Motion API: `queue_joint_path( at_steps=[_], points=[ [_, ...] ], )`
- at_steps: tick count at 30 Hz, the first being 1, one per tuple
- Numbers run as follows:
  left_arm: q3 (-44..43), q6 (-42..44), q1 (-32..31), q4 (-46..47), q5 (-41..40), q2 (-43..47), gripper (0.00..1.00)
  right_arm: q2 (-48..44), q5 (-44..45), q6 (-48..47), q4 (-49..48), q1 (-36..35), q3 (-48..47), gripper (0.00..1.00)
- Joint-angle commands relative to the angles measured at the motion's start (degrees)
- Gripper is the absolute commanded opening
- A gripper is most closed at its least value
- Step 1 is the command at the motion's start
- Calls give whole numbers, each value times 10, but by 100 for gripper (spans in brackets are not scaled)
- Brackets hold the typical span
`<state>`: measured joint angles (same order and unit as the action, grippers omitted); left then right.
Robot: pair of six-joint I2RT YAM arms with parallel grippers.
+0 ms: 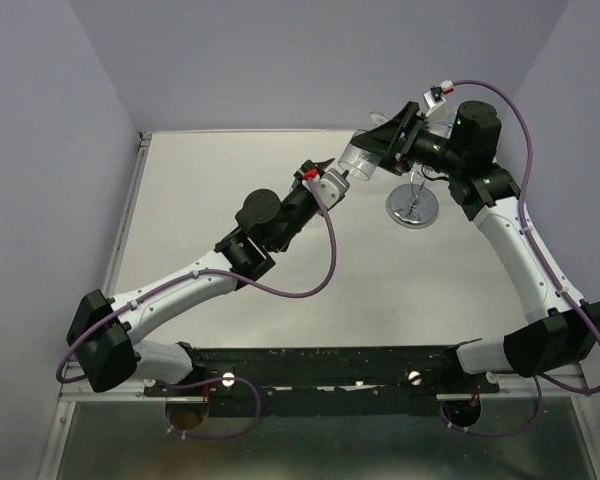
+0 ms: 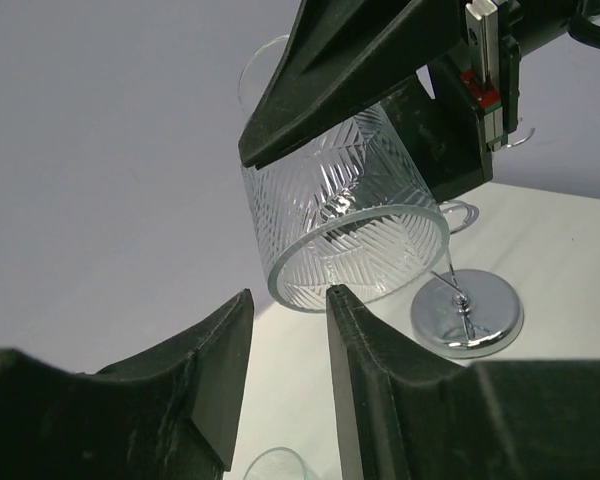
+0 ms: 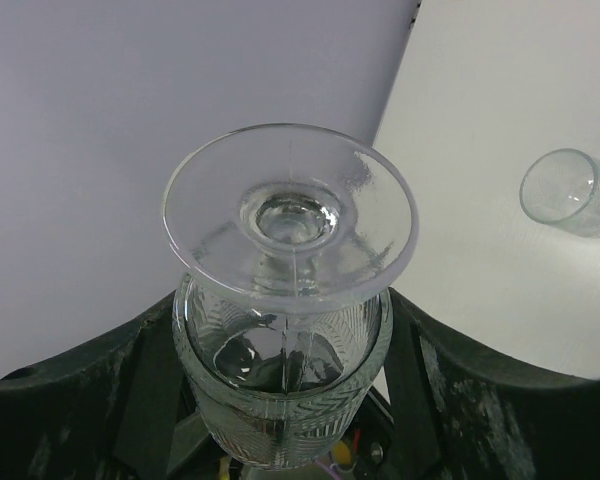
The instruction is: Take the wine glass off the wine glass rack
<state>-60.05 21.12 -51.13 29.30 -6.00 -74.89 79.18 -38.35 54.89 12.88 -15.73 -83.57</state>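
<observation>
My right gripper point(image 1: 382, 140) is shut on the bowl of the wine glass point(image 1: 358, 155), a clear glass with a cut herringbone pattern, and holds it tilted in the air to the left of the wine glass rack point(image 1: 412, 208). In the right wrist view the wine glass's round foot point(image 3: 290, 215) points toward the camera, with the bowl between the jaws of the right gripper point(image 3: 285, 340). My left gripper point(image 2: 290, 295) sits just below the wine glass's rim point(image 2: 345, 215), jaws apart with nothing between them. The rack's chrome disc base point(image 2: 467, 312) stands on the table behind.
A second clear glass point(image 3: 570, 195) stands upright on the white table. Its rim point(image 2: 275, 465) shows under my left gripper. Grey walls close in the table at the back and both sides. The arm bases sit on a black rail point(image 1: 330, 365) at the near edge.
</observation>
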Motion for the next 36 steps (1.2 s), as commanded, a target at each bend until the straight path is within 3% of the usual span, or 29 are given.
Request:
queue_joint_path(
  at_steps=[1,10,17,20,23,24,32,36],
  points=[
    [-24,-7,-4,28,-21,-16,47,-6,-24,15,-42,-4,-11,1],
    [-42,-5,-1,40,-31,-39,38,-3,-29,18,-47,-6,-9,1],
    [-54,-6,1,47,-30,-52,19,1,-24,23,-40,-6,-4,1],
    [-64,-7,2,44,-31,-57,0,2,-9,21,-30,-9,-2,23],
    [-74,-11,5,40,-29,-61,0,1,-5,14,-25,-10,3,28],
    [-77,-13,7,38,-26,-61,0,0,-1,12,-22,-11,5,34],
    [-79,-15,17,43,-15,-47,0,-21,35,-14,-7,-11,35,100],
    [-70,-4,21,46,-4,-32,0,-24,39,-22,-7,-11,40,100]
  ],
)
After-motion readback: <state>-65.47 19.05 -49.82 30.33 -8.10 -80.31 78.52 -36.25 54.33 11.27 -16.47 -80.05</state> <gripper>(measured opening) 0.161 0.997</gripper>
